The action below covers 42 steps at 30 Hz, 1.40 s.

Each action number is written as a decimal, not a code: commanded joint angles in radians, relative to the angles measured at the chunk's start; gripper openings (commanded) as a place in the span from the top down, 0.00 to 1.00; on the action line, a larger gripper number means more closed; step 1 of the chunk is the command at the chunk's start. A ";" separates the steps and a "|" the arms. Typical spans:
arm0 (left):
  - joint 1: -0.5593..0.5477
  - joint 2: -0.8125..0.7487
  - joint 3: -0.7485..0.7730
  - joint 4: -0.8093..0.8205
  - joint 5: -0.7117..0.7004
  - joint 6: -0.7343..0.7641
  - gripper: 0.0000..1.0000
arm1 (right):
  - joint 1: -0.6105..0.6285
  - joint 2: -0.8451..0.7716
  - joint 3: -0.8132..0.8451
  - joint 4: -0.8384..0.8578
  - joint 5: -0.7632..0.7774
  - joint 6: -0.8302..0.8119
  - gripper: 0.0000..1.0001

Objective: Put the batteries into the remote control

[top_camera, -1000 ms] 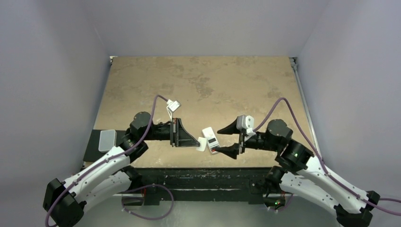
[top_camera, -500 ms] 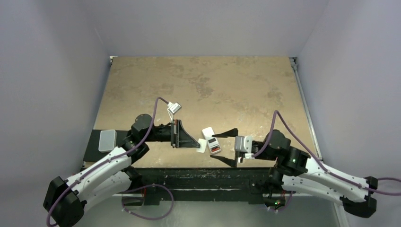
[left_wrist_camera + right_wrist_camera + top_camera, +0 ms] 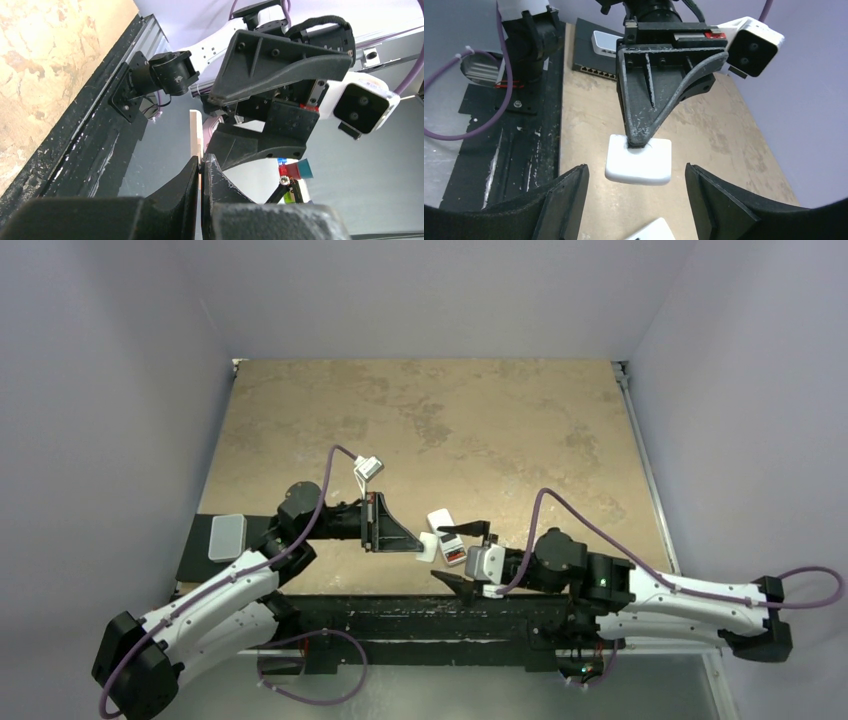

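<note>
At the near edge of the mottled tan tabletop (image 3: 450, 430), the right gripper (image 3: 636, 167) is seen with its jaws spread wide and nothing gripped. The small white rectangular plastic remote control (image 3: 449, 538) is laid on the tabletop with its open battery compartment up. In the top view it falls between the two spread fingers, and only a white corner is caught at the bottom of the right wrist view. Just beyond, a small white rounded-rectangular plastic piece (image 3: 639, 161) is pinched at one edge by the closed left gripper (image 3: 636, 142) and held clear of the surface, just beside the remote control. Farther left, a light-grey rounded rectangular plate (image 3: 227, 536) is set on a black box (image 3: 200, 565).
</note>
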 commanded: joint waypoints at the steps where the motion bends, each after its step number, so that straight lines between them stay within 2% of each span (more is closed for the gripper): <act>1: 0.002 -0.001 -0.006 0.060 0.010 -0.022 1.00 | 0.060 0.040 0.003 0.063 0.144 -0.041 0.21; 15: 0.003 -0.018 -0.009 0.058 0.015 -0.027 1.00 | 0.094 0.042 -0.001 0.077 0.221 -0.035 0.20; 42: 0.003 -0.014 -0.012 0.044 0.017 -0.022 1.00 | 0.099 0.057 0.017 0.048 0.213 -0.027 0.51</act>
